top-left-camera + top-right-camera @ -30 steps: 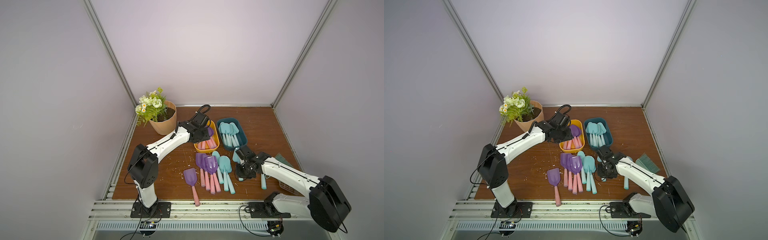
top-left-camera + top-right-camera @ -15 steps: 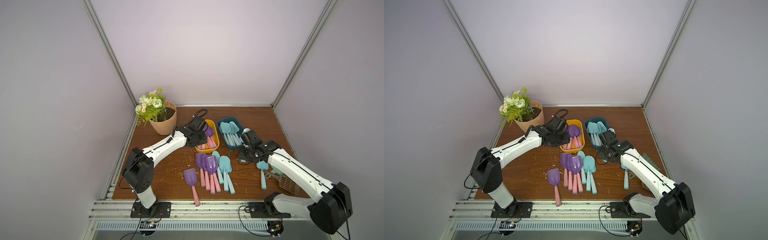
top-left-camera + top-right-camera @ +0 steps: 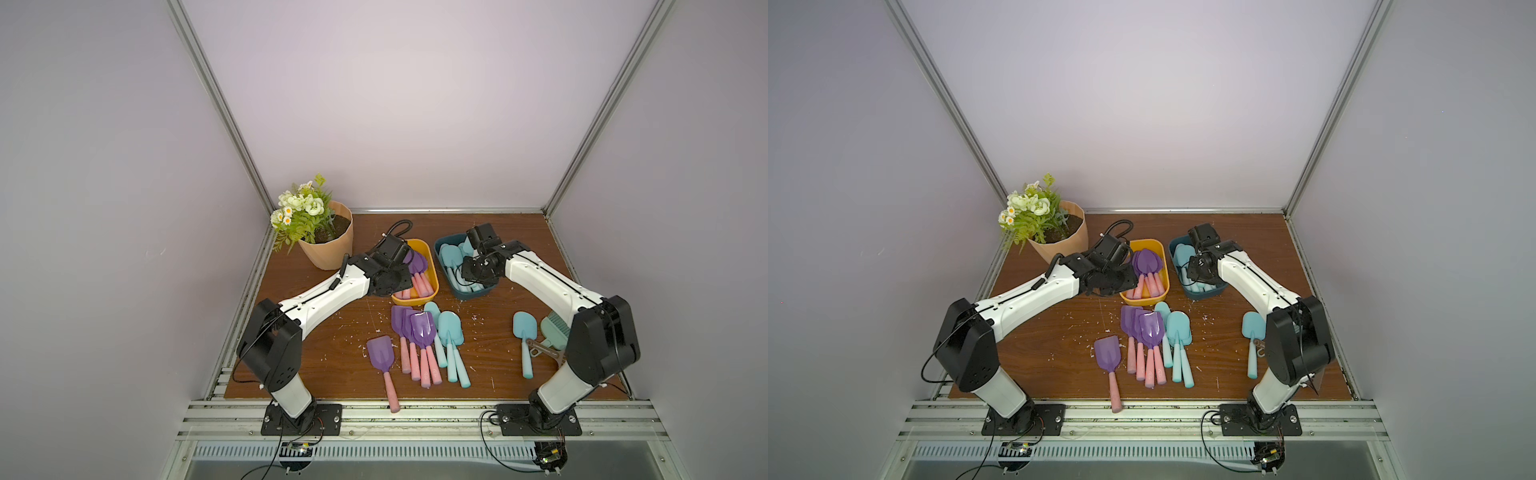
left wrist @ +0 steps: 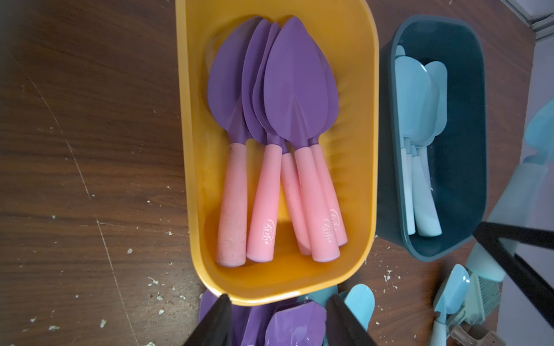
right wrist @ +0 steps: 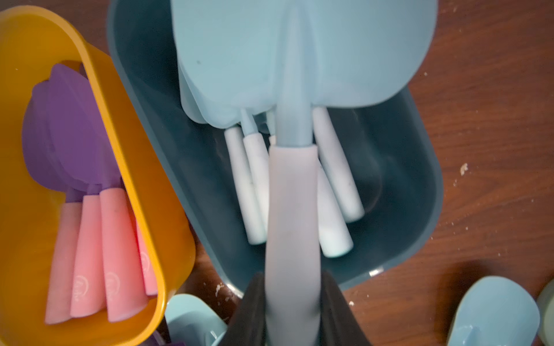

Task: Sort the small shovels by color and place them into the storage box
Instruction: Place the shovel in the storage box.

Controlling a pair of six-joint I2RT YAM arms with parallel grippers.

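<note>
On your wooden table (image 3: 332, 353) the yellow box (image 4: 353, 149) holds purple shovels (image 4: 296, 90) with pink handles; the teal box (image 5: 404, 179) just beside it holds aqua shovels (image 4: 416, 99). A mixed pile (image 3: 422, 332) lies loose in front of both (a lone shovel (image 3: 523, 332) sits apart, near the right arm). Your left gripper (image 4: 278, 299) hangs over the yellow box's near end, jaws spread, empty. Your right gripper (image 5: 290, 278) pinches a pale blue shovel (image 5: 292, 194) by its handle above the teal box.
</note>
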